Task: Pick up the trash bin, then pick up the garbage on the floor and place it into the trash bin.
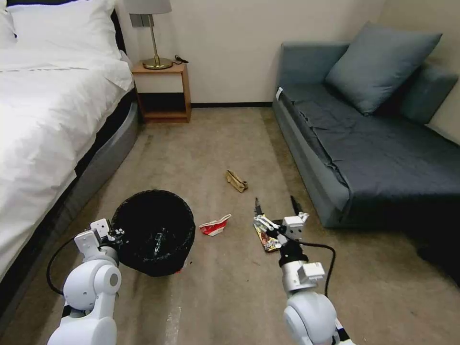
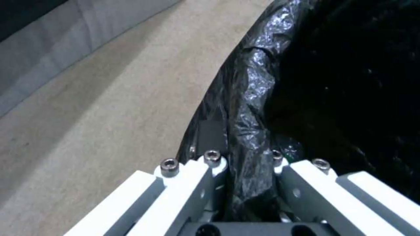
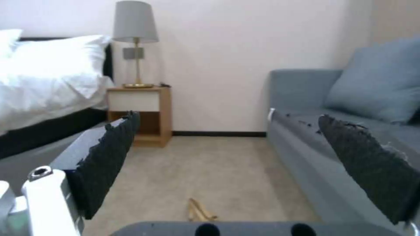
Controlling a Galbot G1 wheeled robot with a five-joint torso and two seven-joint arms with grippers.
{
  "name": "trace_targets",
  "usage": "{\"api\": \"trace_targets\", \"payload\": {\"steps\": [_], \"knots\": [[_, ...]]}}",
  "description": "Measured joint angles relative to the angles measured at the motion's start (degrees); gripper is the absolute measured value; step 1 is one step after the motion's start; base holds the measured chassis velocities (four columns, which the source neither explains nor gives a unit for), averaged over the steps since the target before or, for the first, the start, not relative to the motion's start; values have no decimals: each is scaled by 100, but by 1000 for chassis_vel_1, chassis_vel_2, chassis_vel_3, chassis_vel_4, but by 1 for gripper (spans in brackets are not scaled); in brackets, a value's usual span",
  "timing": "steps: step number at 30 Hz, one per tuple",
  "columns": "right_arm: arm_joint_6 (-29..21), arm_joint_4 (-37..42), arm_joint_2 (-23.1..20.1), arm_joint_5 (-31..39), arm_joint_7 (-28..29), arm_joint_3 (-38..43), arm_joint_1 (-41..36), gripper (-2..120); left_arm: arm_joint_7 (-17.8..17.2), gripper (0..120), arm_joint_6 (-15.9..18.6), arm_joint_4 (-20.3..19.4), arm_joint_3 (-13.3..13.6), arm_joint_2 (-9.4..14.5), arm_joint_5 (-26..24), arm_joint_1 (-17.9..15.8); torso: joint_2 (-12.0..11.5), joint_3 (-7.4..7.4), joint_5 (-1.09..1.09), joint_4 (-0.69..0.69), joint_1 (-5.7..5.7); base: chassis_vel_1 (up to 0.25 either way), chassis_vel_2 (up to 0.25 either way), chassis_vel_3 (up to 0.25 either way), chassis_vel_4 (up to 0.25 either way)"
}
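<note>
Black trash bin (image 1: 155,230) (rim clamped) in left gripper (image 2: 245,170).

The trash bin (image 1: 154,232) is lined with crinkly, glossy black plastic film. The left gripper (image 2: 245,183) clamping its rim is smooth white plastic, perhaps painted metal, with shiny steel screws. The right gripper (image 3: 245,164) carries 2 rough, frayed black pads (image 3: 109,157). The carpet (image 1: 215,143) looks matt and short-piled, the nightstand (image 1: 163,91) wooden.
</note>
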Motion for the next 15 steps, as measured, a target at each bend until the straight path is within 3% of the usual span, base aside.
{"api": "trace_targets", "payload": {"steps": [8, 15], "knots": [[-44, 30, -72, 8, 15, 103, 20, 100, 8, 3, -20, -44, -11, -8, 4, 39, 0, 1, 0, 0, 1, -198, 200, 185, -194], [-332, -222, -230, 287, 26, -43, 359, 100, 15, 3, -30, -67, -10, -14, 5, 58, -1, 2, 0, 0, 1, -118, 110, 109, -112]]}}
